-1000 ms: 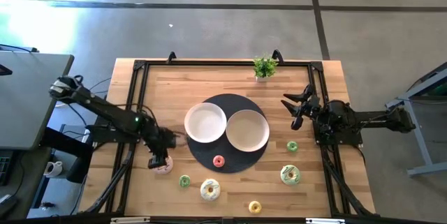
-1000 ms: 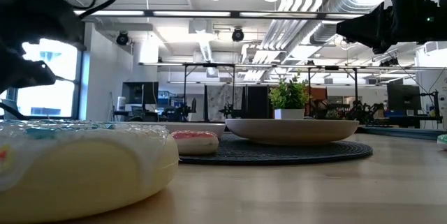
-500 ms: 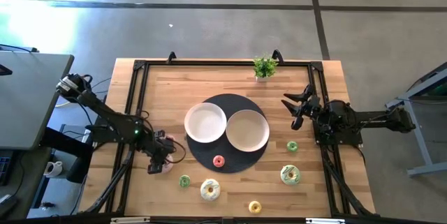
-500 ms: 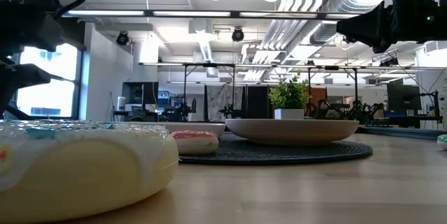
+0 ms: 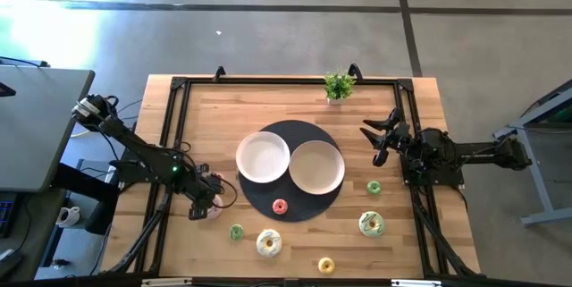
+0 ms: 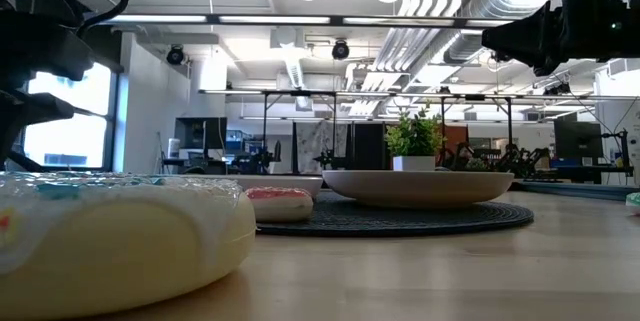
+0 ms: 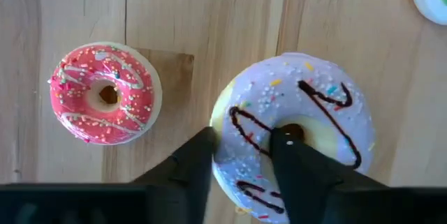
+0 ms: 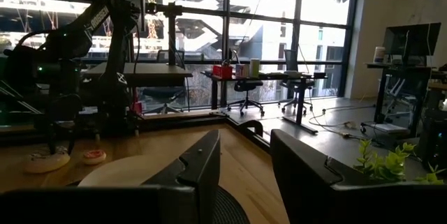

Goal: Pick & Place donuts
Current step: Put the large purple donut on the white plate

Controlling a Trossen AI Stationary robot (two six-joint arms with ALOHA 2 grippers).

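Lilac donut (image 7: 297, 130) lies flat, hole up, L gripper (image 7: 241, 151) straddling its rim.

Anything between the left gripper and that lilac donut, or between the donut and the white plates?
Nothing visible. The left gripper is down on the lilac-iced ring donut with chocolate drizzle. A small pink sprinkled donut lies beside it, apart. From there only bare wooden table and dark round mat lead to the nearer round white plate.
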